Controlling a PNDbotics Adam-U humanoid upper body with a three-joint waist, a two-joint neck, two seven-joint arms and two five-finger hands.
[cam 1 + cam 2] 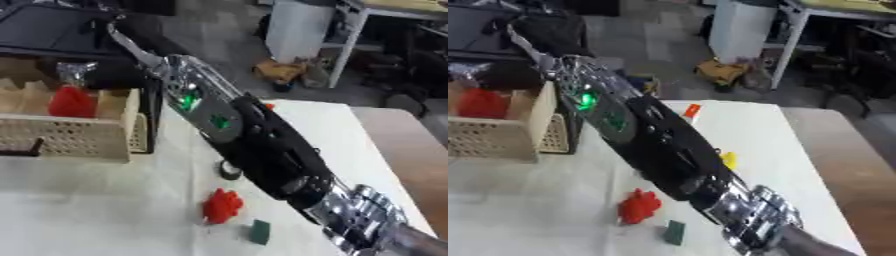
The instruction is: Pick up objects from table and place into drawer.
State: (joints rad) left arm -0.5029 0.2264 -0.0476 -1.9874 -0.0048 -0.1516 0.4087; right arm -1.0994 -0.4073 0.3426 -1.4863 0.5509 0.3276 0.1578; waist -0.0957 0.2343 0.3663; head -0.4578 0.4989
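On the white table we see a red object and green block near the front edge. Our right arm crosses toward the drawer; its hand is hidden, grip indeterminable. A yellow piece is mostly occluded.

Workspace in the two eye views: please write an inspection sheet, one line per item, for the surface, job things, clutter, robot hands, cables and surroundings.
Surface: white table, a brown surface to its right.
Job's things: red piece and small dark green block lie apart on the table; yellow piece and orange-red piece beside the arm; pale perforated drawer at the left holds a red item.
Clutter: a dark round object by the arm.
Robot hands: right arm stretches from the lower right toward the drawer; its robot hand cannot be made out; left one not seen.
Cables: nothing seen.
Surroundings: floor, white furniture, brownish item on the floor.
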